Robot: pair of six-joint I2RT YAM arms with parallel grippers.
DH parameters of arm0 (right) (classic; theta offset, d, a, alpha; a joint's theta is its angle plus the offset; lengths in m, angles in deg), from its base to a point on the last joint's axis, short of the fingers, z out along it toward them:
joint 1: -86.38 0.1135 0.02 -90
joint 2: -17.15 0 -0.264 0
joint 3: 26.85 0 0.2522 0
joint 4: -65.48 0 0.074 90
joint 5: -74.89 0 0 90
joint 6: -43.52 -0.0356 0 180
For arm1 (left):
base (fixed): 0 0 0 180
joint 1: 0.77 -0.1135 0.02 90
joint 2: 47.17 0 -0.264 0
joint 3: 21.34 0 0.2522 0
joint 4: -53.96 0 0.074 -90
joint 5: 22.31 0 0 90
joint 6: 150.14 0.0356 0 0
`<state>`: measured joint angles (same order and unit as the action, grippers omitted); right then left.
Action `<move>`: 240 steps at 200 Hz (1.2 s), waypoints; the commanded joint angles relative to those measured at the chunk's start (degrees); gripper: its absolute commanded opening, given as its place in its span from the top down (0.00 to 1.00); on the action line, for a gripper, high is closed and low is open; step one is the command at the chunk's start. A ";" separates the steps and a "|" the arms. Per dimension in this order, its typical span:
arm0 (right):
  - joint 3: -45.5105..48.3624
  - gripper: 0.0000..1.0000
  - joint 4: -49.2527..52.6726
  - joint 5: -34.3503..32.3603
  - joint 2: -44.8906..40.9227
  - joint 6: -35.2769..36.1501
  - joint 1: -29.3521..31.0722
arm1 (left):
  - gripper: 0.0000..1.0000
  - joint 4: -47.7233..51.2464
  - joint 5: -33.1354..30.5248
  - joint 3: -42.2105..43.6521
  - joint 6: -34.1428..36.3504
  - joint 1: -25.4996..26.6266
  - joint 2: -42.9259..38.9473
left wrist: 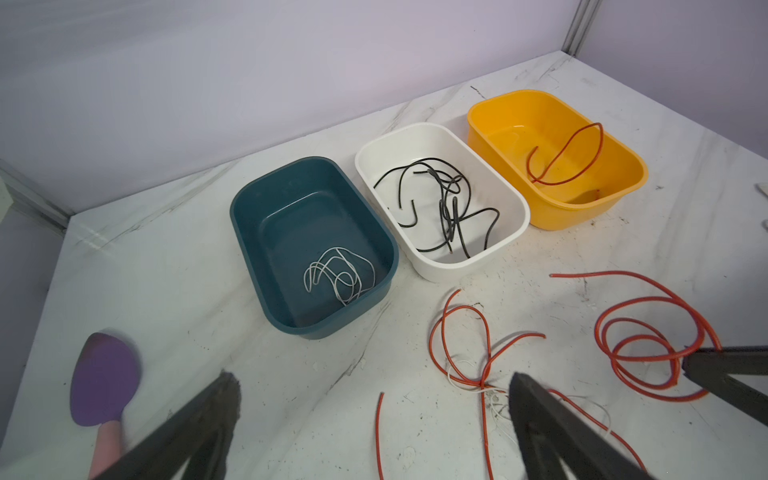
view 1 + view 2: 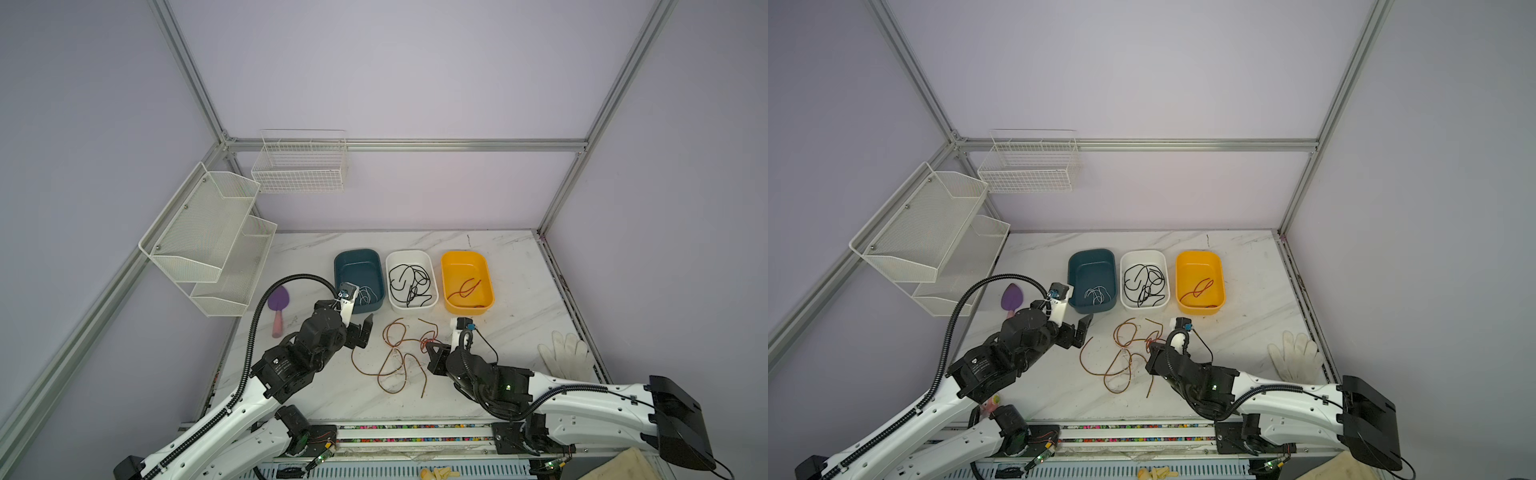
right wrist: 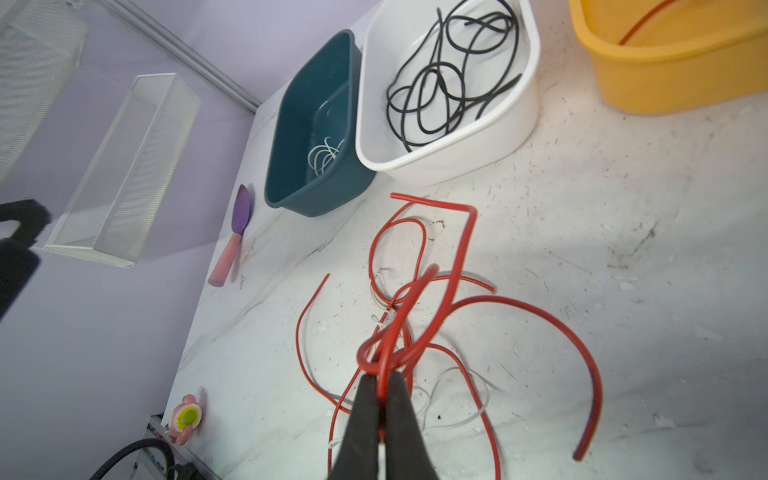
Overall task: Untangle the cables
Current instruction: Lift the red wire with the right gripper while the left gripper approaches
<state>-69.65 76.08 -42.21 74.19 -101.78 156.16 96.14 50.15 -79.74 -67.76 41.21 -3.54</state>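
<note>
Lift the red cable (image 3: 402, 316) slowly in your clamped right gripper (image 3: 384, 376), and pin the white cable (image 3: 484, 403) with the open left gripper (image 1: 374, 382).

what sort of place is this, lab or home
Likely a robot lab work cell, not a home: aluminium frame around a marble-look tabletop, left arm and right arm mounted at its edge.

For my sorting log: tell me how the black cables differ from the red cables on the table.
The black cables lie inside the white tub; the red cables sprawl on the table. No pincer touches the black cables; the right pincer is shut on the red cables. The black cables are unmixed; a thin white cable threads through the red cables. Both are thin and loopy.
</note>
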 commanded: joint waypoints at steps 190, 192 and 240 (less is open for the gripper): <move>-4.54 1.00 -10.48 23.21 -7.34 24.64 -0.11 | 0.01 -3.77 43.56 -0.30 3.37 -0.07 2.05; -4.54 1.00 -10.36 23.05 -7.46 24.53 -0.13 | 0.01 -3.76 43.56 -0.28 3.33 -0.06 2.17; -5.00 1.00 -2.51 7.48 -12.50 21.36 -0.32 | 0.02 -3.21 42.41 -0.54 3.53 0.12 2.57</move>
<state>-72.77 69.33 -24.39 64.76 -79.03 156.14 93.69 92.16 -79.74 -65.86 41.25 -0.56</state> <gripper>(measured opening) 0.052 0.985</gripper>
